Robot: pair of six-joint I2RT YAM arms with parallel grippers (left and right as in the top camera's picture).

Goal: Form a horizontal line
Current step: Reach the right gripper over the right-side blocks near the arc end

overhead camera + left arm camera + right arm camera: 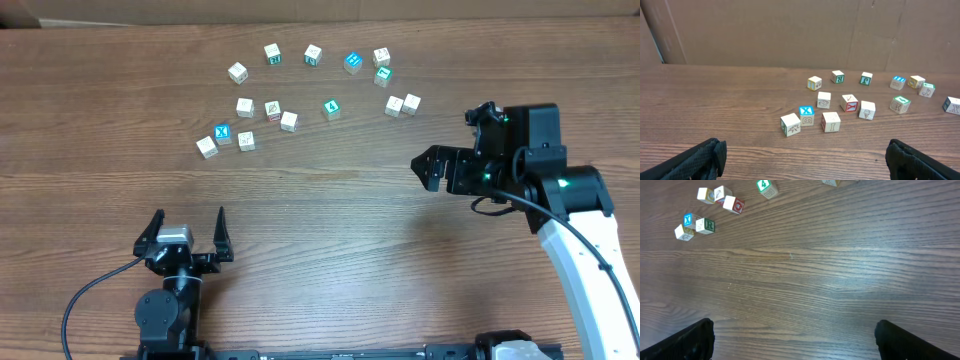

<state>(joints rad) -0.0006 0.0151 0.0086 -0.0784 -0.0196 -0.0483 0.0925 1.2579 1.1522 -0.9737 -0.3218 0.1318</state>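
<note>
— Nearest, at the bottom left of the overhead view?
— Left gripper (190, 216), fingers spread wide, gripping nothing.
— Mid right?
— Right gripper (425, 167), jaws likewise wide apart, over bare table (320, 230).
— Farther up?
— Horizontal line (224, 140), upper left of centre: three cubes in a slightly crooked row, blue "X" in the middle, green "R" on an end cube (705, 225).
— Beyond?
— Loose cubes (312, 55), including a green "4" (331, 108).
</note>
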